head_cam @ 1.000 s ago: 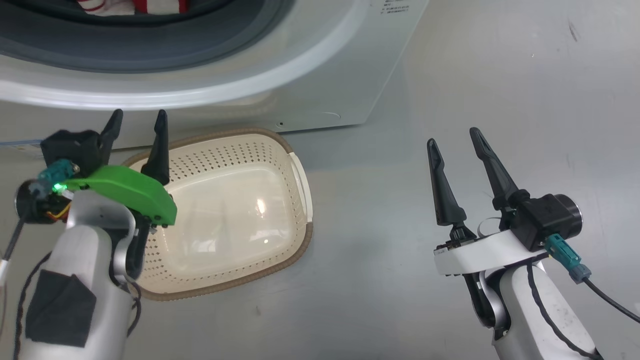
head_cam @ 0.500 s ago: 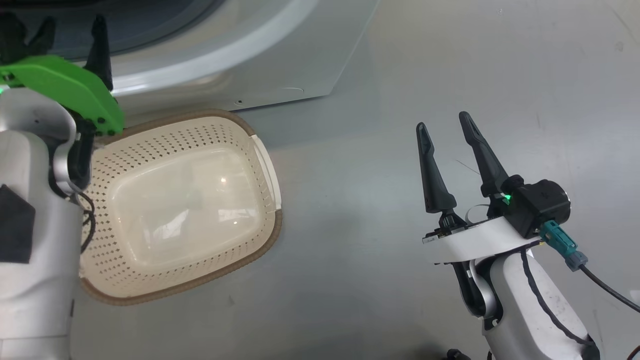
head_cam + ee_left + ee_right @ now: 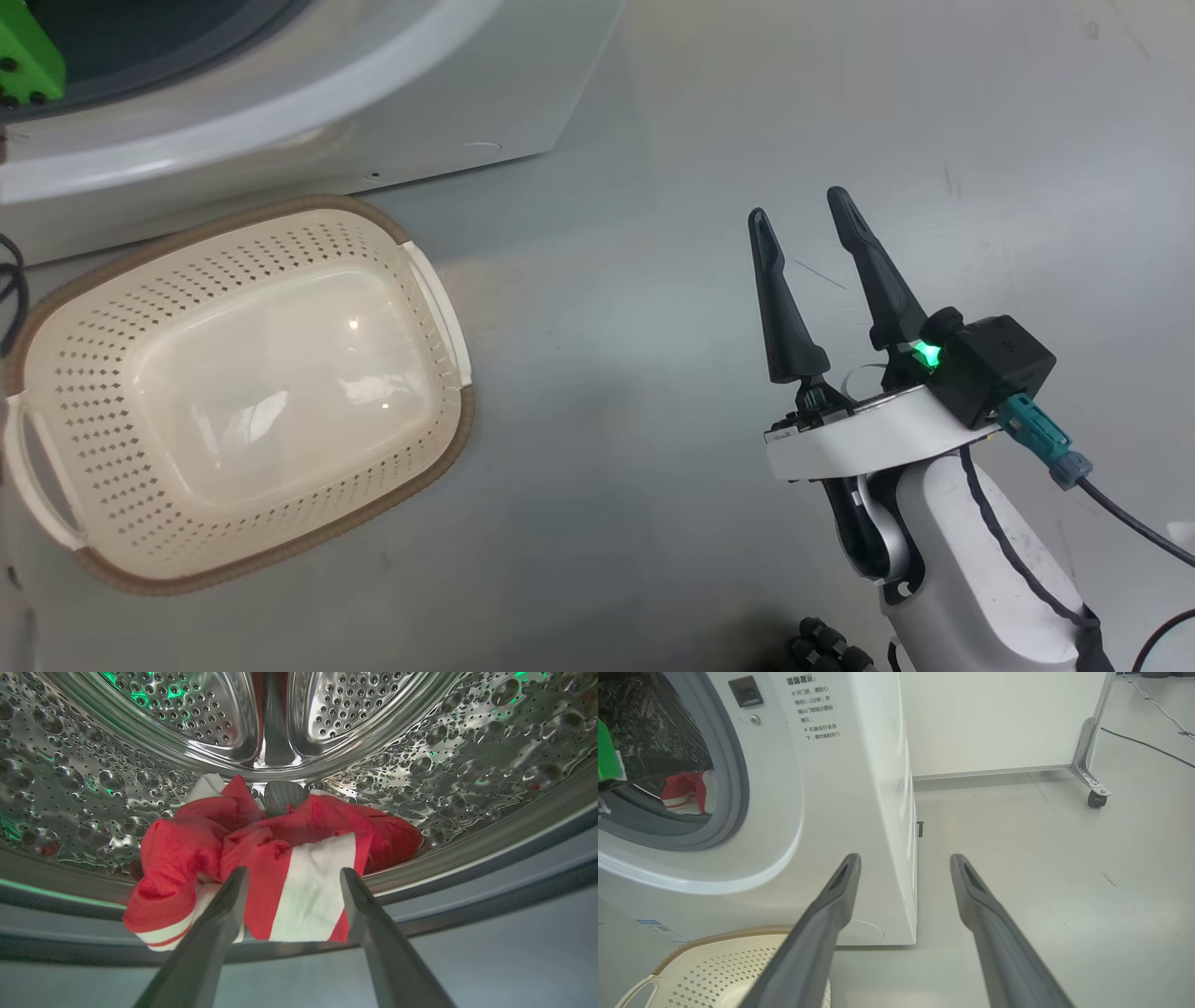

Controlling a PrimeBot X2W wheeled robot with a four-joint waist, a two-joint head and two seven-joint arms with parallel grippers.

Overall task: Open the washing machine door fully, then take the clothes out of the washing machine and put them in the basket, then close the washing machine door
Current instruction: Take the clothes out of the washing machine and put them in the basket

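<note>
The clothes, red with white panels, lie heaped at the bottom of the washing machine's steel drum. My left gripper is open at the drum's mouth, its fingers framing the white panel; contact cannot be told. Its green wrist cover sits at the machine's opening. The white washing machine shows its grey gasket and the clothes inside. The cream basket stands empty on the floor before it. My right gripper hangs open over bare floor, right of the basket. The washing machine door is out of view.
Grey floor stretches to the right of the machine. A white panel on a castor foot stands behind, with a cable on the floor beyond it. The basket's rim lies just below the machine's front corner.
The head camera has turned, sliding the basket and machine leftward in the picture. My left arm moved from over the basket into the machine's opening. The right gripper stayed open.
</note>
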